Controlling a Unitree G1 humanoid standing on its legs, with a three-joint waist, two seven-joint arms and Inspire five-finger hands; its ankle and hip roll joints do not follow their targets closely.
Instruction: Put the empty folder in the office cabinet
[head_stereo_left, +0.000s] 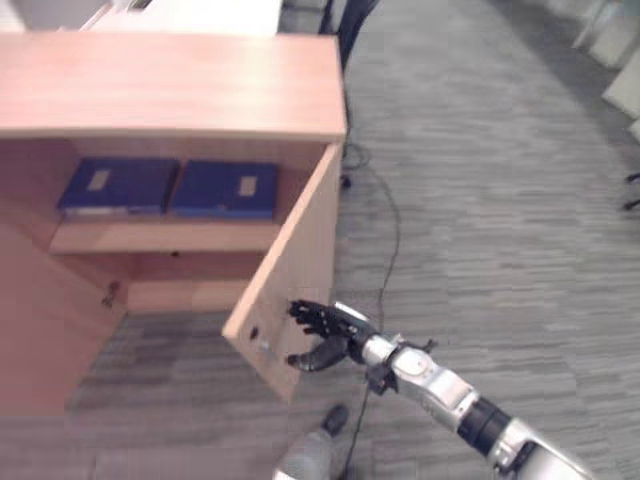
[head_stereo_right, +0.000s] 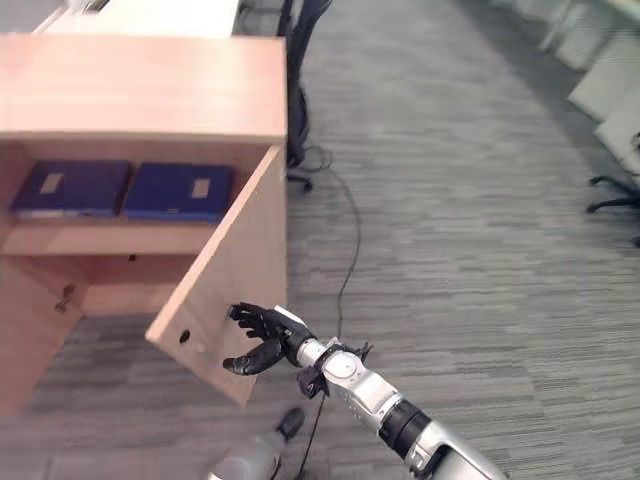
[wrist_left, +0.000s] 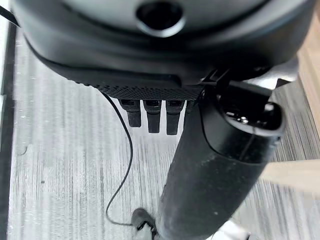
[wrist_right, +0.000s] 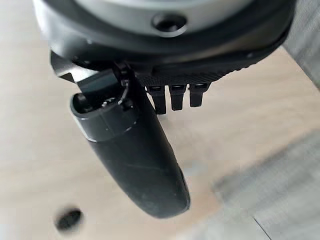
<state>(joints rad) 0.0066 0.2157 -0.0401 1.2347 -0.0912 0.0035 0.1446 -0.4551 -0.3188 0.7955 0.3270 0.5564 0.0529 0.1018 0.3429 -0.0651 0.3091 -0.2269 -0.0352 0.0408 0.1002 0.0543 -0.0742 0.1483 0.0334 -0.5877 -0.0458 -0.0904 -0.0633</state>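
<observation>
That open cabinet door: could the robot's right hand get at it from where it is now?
Probably yes. The right hand, fingers spread, is already right at the outer face of the cabinet door near its free edge, with nothing between them.

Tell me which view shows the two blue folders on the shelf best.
The left eye view: both blue folders lie flat side by side inside the cabinet, well in frame. The right eye view shows them nearer its edge.
</observation>
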